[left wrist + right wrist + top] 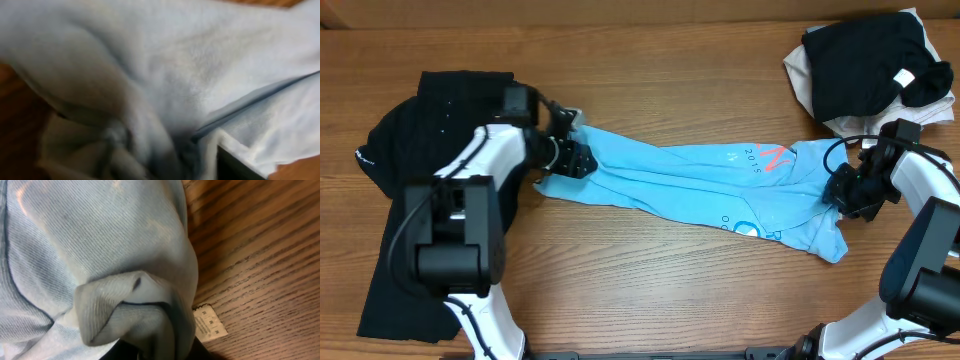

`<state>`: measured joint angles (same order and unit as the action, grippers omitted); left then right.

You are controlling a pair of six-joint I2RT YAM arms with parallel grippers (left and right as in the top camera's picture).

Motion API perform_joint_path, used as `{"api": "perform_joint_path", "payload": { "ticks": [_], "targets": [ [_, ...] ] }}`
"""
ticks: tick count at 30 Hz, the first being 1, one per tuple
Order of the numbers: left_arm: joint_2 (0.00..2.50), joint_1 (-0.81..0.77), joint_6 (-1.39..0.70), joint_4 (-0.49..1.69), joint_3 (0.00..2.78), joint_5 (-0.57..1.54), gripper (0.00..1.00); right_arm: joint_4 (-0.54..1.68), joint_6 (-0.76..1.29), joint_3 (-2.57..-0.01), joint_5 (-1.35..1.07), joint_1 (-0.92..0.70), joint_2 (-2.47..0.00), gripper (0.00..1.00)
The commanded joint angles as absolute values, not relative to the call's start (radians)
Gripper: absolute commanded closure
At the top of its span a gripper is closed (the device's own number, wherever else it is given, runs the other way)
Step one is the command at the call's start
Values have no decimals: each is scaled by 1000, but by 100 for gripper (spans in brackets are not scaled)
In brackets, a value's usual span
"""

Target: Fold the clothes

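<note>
The light blue T-shirt [690,178] lies stretched across the middle of the table, with pink-red and white lettering near its right end. My left gripper [572,155] is closing on the shirt's left end. My right gripper [842,193] is shut on the shirt's right end. In the left wrist view the blue cloth [165,75] fills the frame and hides the fingers. In the right wrist view bunched blue cloth [130,310] sits in the jaws, with a small white tag [210,322] hanging beside it over the wood.
A black garment [410,200] lies at the left under my left arm. A pile of black and white clothes [865,65] sits at the back right corner. The table is brown wood [650,290].
</note>
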<state>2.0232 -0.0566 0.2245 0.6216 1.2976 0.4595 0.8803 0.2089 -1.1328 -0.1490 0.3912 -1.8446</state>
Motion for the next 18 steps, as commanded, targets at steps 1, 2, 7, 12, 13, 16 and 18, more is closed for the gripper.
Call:
{"api": "perform_joint_path", "payload": {
  "ticks": [1,2,7,12,13,16,18],
  "targets": [
    [2060,-87,197,634,1295,284,61,878,211,-1126,-138,394,-1816,77],
    [2060,-88,159,636,1295,233,79,877,211,-1126,-161,394,-1816,77],
    [2059,-65,77,759,1377,70,96,885,210,-1128,-190,385,-1816,77],
    [2059,-49,79,992,1581,-25,96,910,210,-1160,-247,380,-1816,73],
    [2059,-49,81,1038,1625,-47,96,915,210,-1166,-249,380,-1816,73],
    [2059,-49,109,1151,1742,-70,96,923,210,-1172,-249,380,-1816,71],
    [2059,-56,113,1196,1797,-65,96,926,210,-1172,-249,380,-1816,70]
  ]
}}
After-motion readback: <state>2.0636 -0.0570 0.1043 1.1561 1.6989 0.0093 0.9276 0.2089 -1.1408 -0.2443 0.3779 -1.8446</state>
